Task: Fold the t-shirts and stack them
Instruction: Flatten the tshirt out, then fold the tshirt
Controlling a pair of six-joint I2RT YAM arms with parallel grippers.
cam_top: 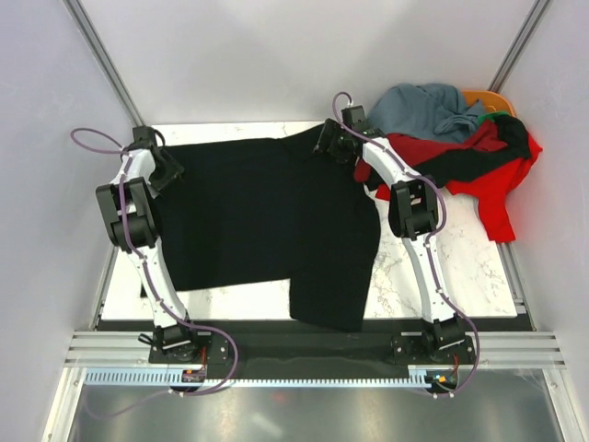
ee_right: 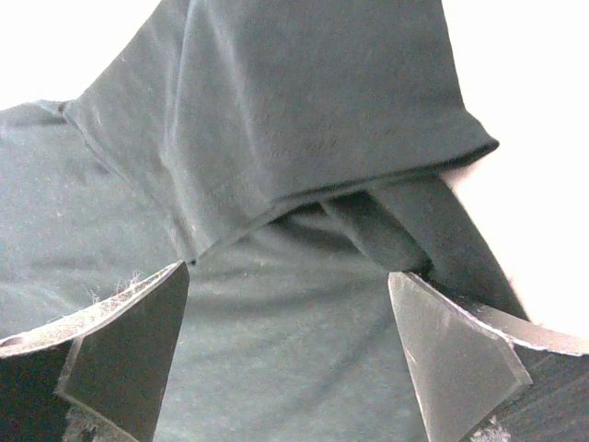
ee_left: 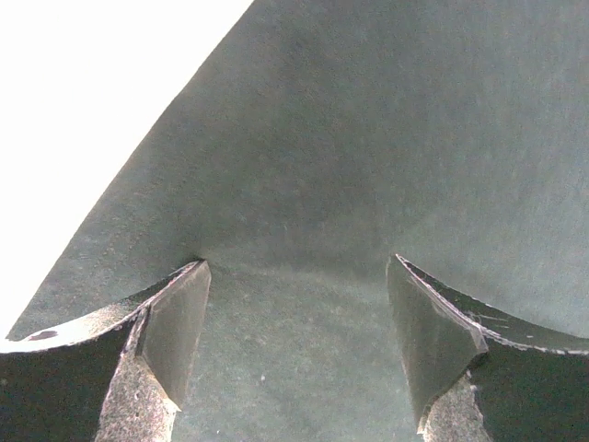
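**Black tee spread flat, both hands wide above its far edge**

Plain black cotton t-shirt lies spread across the white marbled bench. Its near right corner laps over the bench's near edge.

Left hand is at the shirt's far left corner. Fingers are spread with black cloth under and between them, nothing pinched.

Right hand is at the far right shoulder, fingers spread wide. The right wrist view shows a folded-over sleeve hem just ahead of the fingertips, and nothing is pinched.

Far right corner of the bench holds a loose heap just beside the right arm:
- crumpled grey-blue tee on top
- red tee trailing nearest
- second black tee across the red one
- rim of an orange plastic bin and sliver of green cloth behind

The red tee's edge touches the right arm's forearm.
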